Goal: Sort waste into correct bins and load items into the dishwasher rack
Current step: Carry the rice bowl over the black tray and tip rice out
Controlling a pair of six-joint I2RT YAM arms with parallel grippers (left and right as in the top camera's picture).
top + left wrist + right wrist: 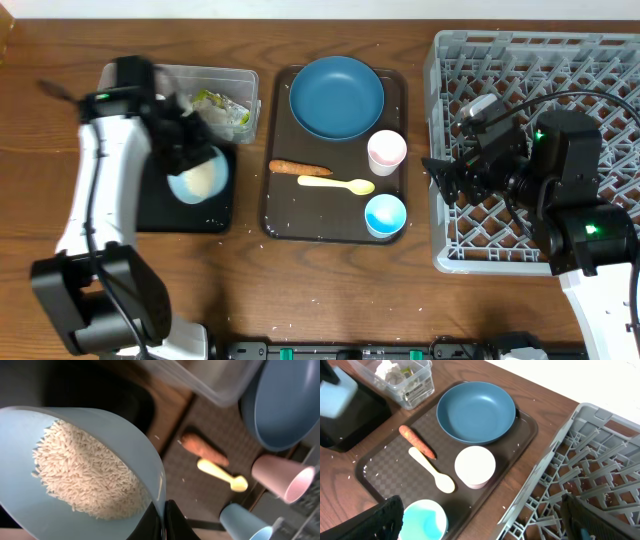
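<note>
In the overhead view, the clear plastic tub (250,80) is seen to hold some waste, while no items are seen in the large square grey plastic dishwasher rack (520,50). The light-blue bowl with a light-blue inside (197,180) is gripped at its rim by the closed left claw (195,150) above the shallow black tray (160,215). The right claw (445,178) is held over the rack's left edge.

In the left wrist view, the bowl is tilted, yet the loose white rice grains (85,475) are heaped inside it, so emptying is judged barely begun.

In the right wrist view, crumpled white paper tissues (387,370) and a yellow-green snack wrapper (412,387) are seen in the tub, and the right claw is spread wide with nothing held. On the dark brown serving tray (390,467) are found the small orange carrot (416,442), the large dark-blue round plate (476,411), the pinkish-white cup (475,466), the small light-blue cup (424,519) and the pale yellow spoon (430,467). The carrot is yet to be binned, and all five items are yet to be racked.
</note>
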